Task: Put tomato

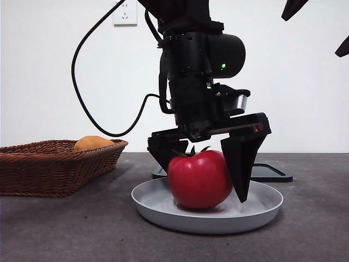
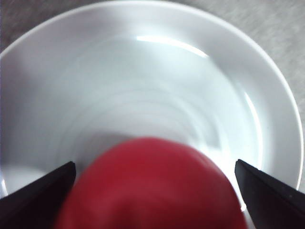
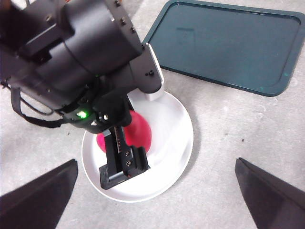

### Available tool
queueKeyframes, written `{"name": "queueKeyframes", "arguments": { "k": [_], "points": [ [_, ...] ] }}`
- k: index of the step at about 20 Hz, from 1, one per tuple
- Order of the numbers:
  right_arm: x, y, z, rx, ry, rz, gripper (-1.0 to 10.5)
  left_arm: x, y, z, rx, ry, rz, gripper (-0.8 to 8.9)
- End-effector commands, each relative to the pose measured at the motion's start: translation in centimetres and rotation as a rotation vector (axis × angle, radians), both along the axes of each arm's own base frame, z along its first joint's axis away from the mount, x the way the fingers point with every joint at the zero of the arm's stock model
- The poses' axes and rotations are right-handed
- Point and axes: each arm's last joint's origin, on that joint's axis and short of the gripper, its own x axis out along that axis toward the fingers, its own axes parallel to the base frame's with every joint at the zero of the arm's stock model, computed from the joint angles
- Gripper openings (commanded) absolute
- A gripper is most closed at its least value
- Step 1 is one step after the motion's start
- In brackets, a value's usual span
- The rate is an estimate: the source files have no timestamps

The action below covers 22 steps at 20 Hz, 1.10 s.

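The red tomato (image 1: 199,180) sits on a white plate (image 1: 158,210) in the middle of the table. My left gripper (image 1: 203,180) hangs down over it, its jaws open, one on each side of the tomato and low inside the plate. The left wrist view shows the tomato (image 2: 152,191) between the two jaws with small gaps, and the plate (image 2: 143,71) beyond. My right gripper (image 3: 156,162) is open and empty, high above the plate (image 3: 176,143), looking down on the left arm and the tomato (image 3: 139,130).
A wicker basket (image 1: 54,164) with an orange-yellow fruit (image 1: 91,143) stands at the left. A dark green tray (image 3: 224,43) lies behind the plate, also low in the front view (image 1: 270,173). A black cable (image 1: 82,82) loops from the left arm.
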Motion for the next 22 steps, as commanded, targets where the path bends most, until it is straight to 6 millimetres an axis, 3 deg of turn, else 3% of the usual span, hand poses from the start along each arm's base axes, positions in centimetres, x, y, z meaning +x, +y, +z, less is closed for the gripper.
{"name": "queueKeyframes", "arguments": {
  "k": [1,8,15,19,22],
  "points": [
    [0.1,0.1,0.4,0.001,-0.015,0.009,6.1,0.4,-0.9,1.1,-0.022,-0.022,-0.011,6.39],
    [0.1,0.1,0.4,0.001,-0.015,0.009,6.1,0.0,-0.5,7.3,-0.080,-0.085,-0.037,6.38],
    [0.0,0.2,0.4,0.019,-0.007,0.033,6.1,-3.1,4.3,15.3,-0.123,-0.131,-0.027,6.34],
    [0.0,0.2,0.4,0.023,-0.012,0.036,6.1,-4.9,7.0,18.0,-0.122,-0.148,-0.031,6.34],
    [0.1,0.2,0.5,0.027,-0.022,0.037,6.1,-6.1,8.6,18.7,-0.128,-0.158,-0.032,6.34]
  ]
}}
